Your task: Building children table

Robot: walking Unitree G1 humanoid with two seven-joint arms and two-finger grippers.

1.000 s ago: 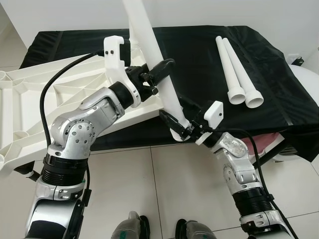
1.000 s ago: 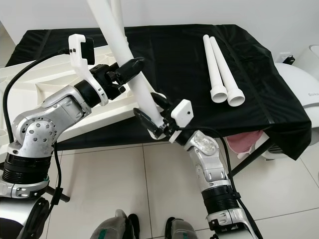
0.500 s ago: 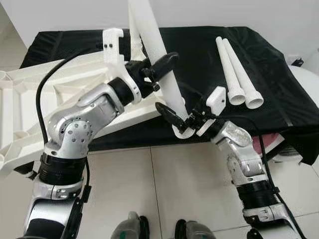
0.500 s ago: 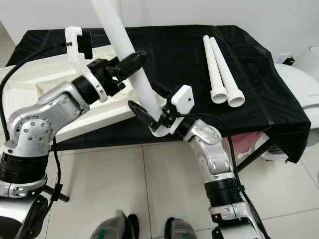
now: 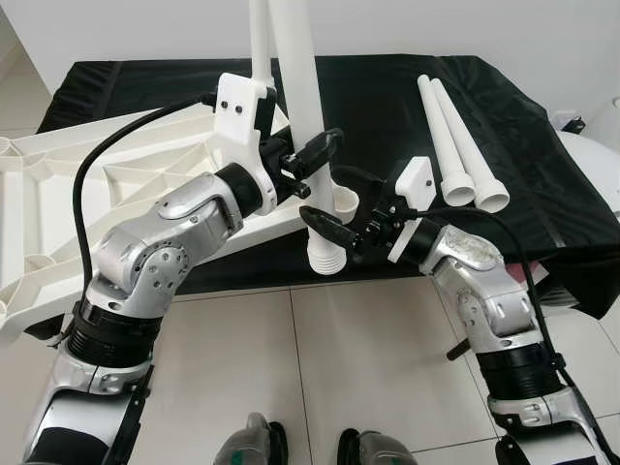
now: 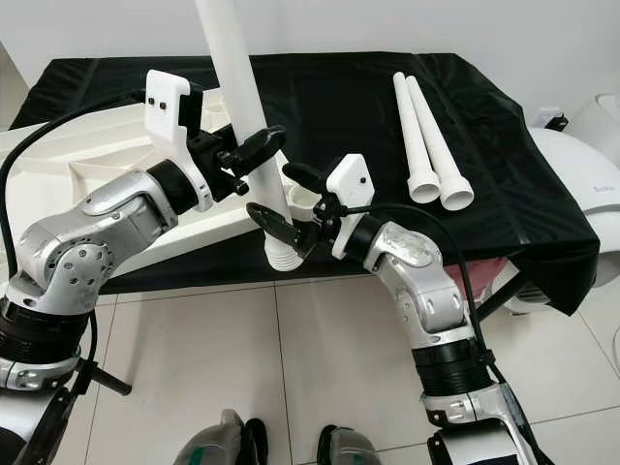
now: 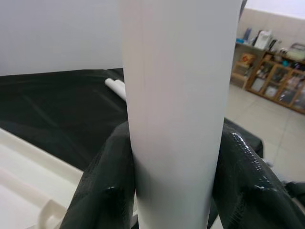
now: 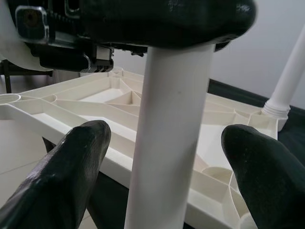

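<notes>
**Leg held upright, threaded end short of its socket**

Nearest me, the robot's feet (image 5: 257, 448) stand on pale floor tiles (image 5: 378, 349). Just above them the right gripper (image 5: 341, 201) reaches in with its two fingers spread apart, one on either side of the low part of the table leg (image 5: 308, 107) and not pressing on it. The ribbed, threaded end of the leg hangs just off the near edge of the tabletop (image 5: 58, 194), which lies upside down, ribs showing, partly on the black cloth (image 5: 387, 107) and partly overhanging it.

A little higher, the left gripper (image 5: 312, 155) is clamped around the leg's middle, holding it nearly vertical. A round corner socket (image 5: 345, 201) sits right beside the leg's foot, though from here I can't quite tell whether the thread is over it or just in front.

To do this step well, the left arm should carry the thread squarely over the socket and keep the leg plumb, with the open fingers steadying the foot so it doesn't cross-thread.

Farther back, one leg (image 5: 260, 48) already stands in the tabletop, and two spare legs (image 5: 455, 136) lie side by side on the cloth.
</notes>
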